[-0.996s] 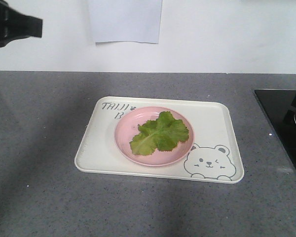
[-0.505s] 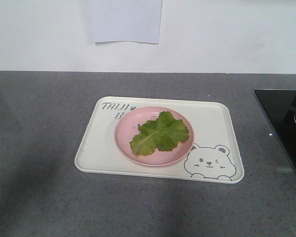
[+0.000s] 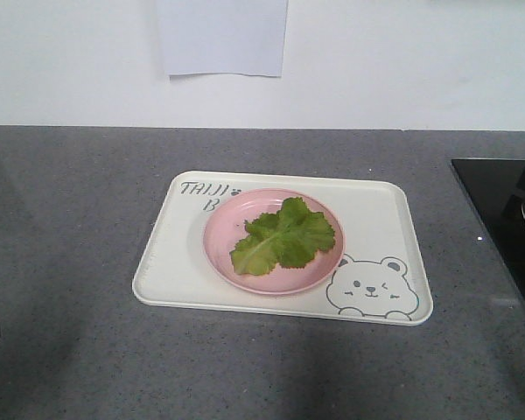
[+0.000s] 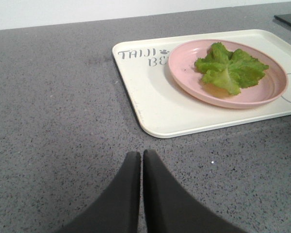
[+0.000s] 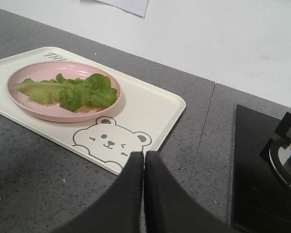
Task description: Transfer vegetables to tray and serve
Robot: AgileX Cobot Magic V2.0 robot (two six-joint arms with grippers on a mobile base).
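While both arms sit back from the tray, you see:
Lettuce leaf (image 3: 283,236): lying on the pink plate (image 3: 223,254), which rests on the tray (image 3: 376,219).
Tray: flat on the grey counter (image 3: 70,219).
Left gripper (image 4: 141,158): fingers pressed together, empty, near the tray's corner.
Right gripper (image 5: 143,158): fingers clenched, empty, by the tray's bear drawing (image 5: 106,138).

Matte black end effector (image 4: 141,155), smooth tapered fingers (image 5: 157,194)

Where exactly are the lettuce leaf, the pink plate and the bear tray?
lettuce leaf (image 3: 284,236): front view, middle of leaf.
pink plate (image 3: 220,236): front view, bare left side.
bear tray (image 3: 381,219): front view, bare right part.
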